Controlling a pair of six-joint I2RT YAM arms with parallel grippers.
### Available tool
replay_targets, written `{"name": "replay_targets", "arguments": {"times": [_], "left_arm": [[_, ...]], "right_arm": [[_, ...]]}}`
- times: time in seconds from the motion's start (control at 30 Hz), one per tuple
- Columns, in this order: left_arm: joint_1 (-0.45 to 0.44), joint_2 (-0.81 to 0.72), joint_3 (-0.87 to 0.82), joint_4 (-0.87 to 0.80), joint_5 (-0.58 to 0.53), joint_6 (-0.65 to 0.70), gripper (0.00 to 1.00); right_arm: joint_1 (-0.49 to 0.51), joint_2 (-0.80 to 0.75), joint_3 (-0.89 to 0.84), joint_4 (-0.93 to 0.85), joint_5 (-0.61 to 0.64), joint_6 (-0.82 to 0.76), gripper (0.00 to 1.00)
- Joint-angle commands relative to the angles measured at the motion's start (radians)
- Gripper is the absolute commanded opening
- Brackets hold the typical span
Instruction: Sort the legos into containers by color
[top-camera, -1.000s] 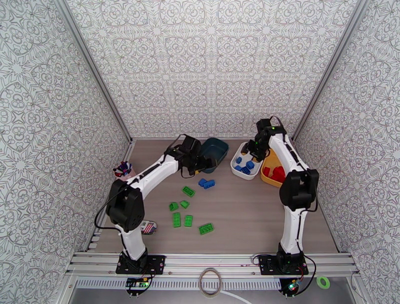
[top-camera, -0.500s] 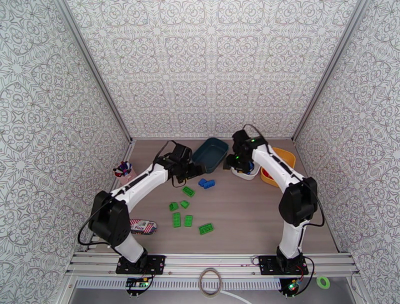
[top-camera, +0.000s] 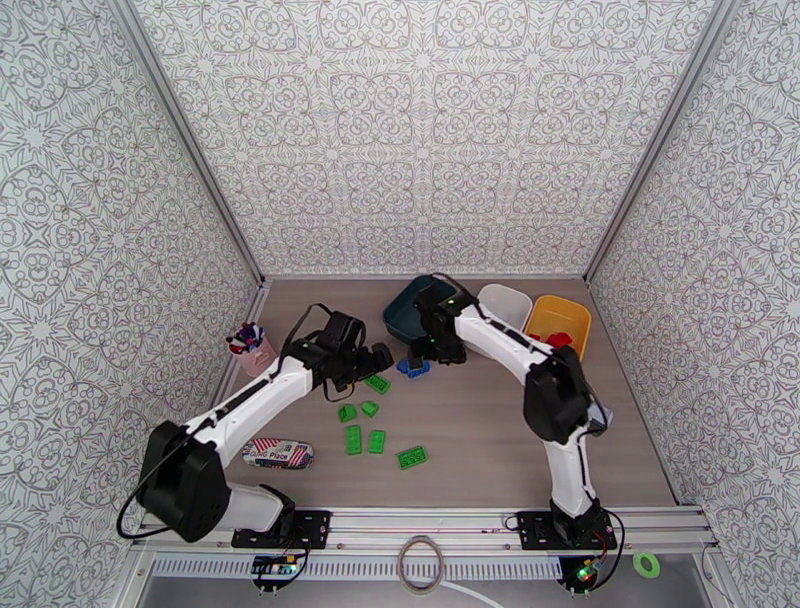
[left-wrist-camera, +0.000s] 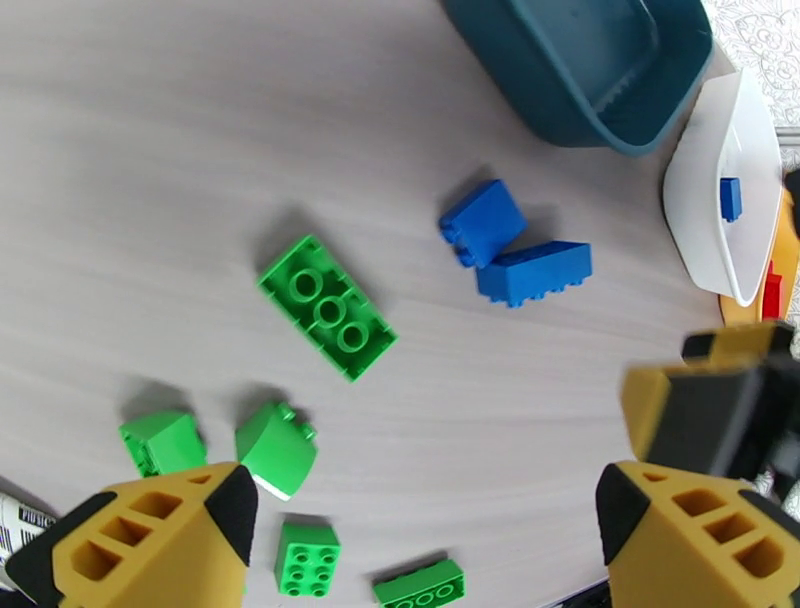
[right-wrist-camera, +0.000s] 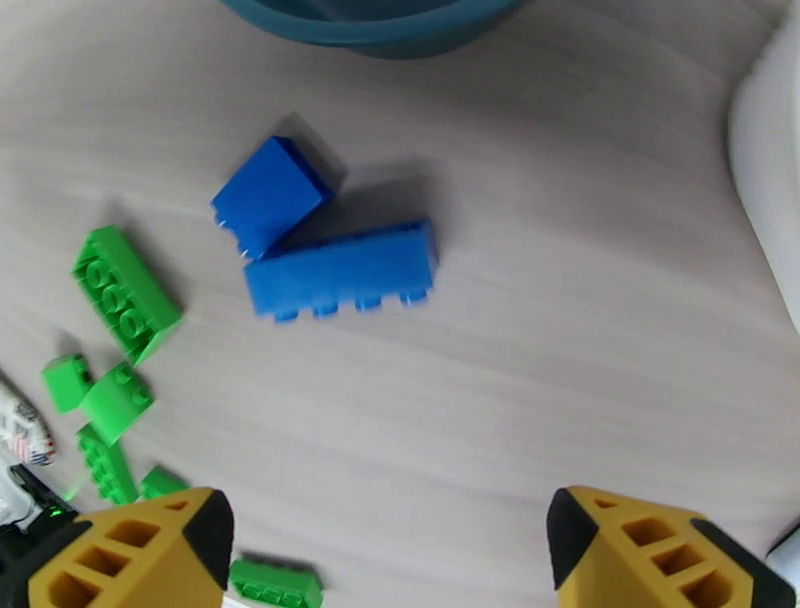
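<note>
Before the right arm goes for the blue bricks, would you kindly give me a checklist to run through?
1. Right gripper open and empty: ok.
2. Left gripper open and empty: ok.
3. Two blue bricks apart for a single pick: not ok, they touch.
4. White bin holds blue: ok.
5. Teal bin, visible part, free for green bricks: ok.
6. Clearance between the grippers: tight.
</note>
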Motion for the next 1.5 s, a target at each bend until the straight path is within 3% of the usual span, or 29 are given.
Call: {"name": "replay_targets", "arguments": {"times": [0.0, 0.47, 1.13, 1.47], "left_arm": [[0.022, -0.040, -0.034, -0.003, -0.024, -0.028, 0.96], [0.083, -0.040, -0.019, -0.040, -0.007, -0.007, 0.97], [0.086, 0.000, 0.008, -0.044, 0.004, 0.007, 0.96], [0.087, 0.000, 0.003, -0.034, 0.011, 0.006, 0.96]], "right_arm": [[0.026, 0.067, 0.107, -0.050, 0.042, -0.050, 0.89], [0.037, 0.275, 0.340, -0.145, 0.073, -0.113, 0.91], [0.029, 0.314, 0.316, -0.116, 0.052, -0.098, 0.78], [0.029, 0.277, 0.302, -0.112, 0.069, -0.085, 0.66]]}}
